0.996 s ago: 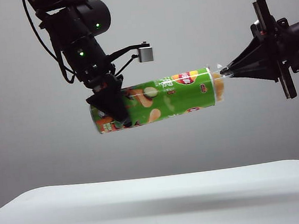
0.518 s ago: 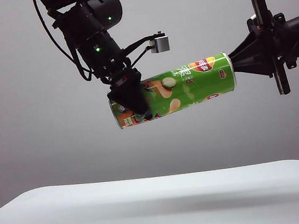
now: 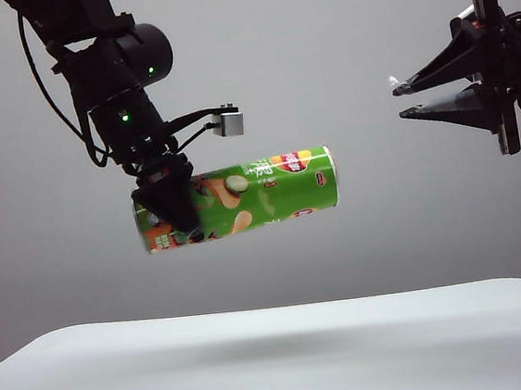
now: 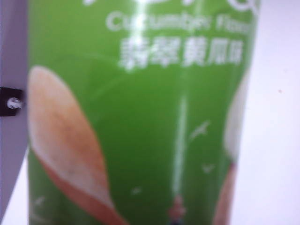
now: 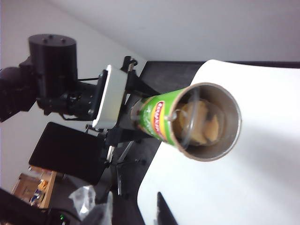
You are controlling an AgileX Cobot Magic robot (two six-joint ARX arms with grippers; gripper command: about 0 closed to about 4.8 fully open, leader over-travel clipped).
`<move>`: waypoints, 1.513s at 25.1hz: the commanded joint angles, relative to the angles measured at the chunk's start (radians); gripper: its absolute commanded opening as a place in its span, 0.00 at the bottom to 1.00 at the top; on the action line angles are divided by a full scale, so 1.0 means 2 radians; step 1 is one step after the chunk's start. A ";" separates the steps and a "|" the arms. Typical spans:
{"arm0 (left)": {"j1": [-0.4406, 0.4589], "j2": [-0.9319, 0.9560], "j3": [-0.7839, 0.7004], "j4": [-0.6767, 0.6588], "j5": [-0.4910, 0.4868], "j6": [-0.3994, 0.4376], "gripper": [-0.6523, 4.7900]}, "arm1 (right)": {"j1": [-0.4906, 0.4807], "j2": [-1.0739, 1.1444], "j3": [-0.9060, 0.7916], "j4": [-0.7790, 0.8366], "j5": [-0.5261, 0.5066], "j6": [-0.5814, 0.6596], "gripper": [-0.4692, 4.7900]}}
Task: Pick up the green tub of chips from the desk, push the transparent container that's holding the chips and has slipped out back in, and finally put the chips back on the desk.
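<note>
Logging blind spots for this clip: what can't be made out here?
- Left gripper: left wrist view is filled by the blurred green tub of chips.
- Transparent container: only its end shows inside the tub.
- Right gripper: right wrist view shows two jaw tips, cut by the edge.

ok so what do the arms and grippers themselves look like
Both arms are matte black. The left arm has rounded joint housings with small green lights, a loose black cable, and a small silver-grey box on a thin bracket. The right gripper has two long, tapering black fingers on a flat crossbar.

green tub of chips [image 4: 140, 112] | white print: "Cucumber Flavor", Chinese characters below
</note>
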 commanded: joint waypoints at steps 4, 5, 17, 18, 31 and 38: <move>0.019 0.023 0.001 -0.001 0.022 -0.001 0.57 | 0.000 -0.004 0.003 0.010 -0.012 -0.009 0.16; 0.021 0.031 0.002 -0.001 0.026 -0.001 0.57 | 0.000 -0.004 0.003 0.010 -0.016 -0.009 0.16; 0.020 0.141 0.002 -0.007 0.006 -0.006 0.57 | 0.001 -0.005 0.003 0.008 -0.055 -0.008 0.16; 0.020 0.144 0.002 -0.008 0.004 -0.007 0.57 | 0.001 -0.005 0.003 0.008 -0.056 -0.008 0.16; 0.017 0.146 0.002 -0.006 -0.006 -0.052 1.00 | 0.001 -0.005 0.003 0.009 -0.056 -0.008 0.16; 0.011 0.104 0.002 -0.013 -0.062 -0.073 1.00 | 0.001 -0.005 0.003 0.012 -0.056 -0.010 0.16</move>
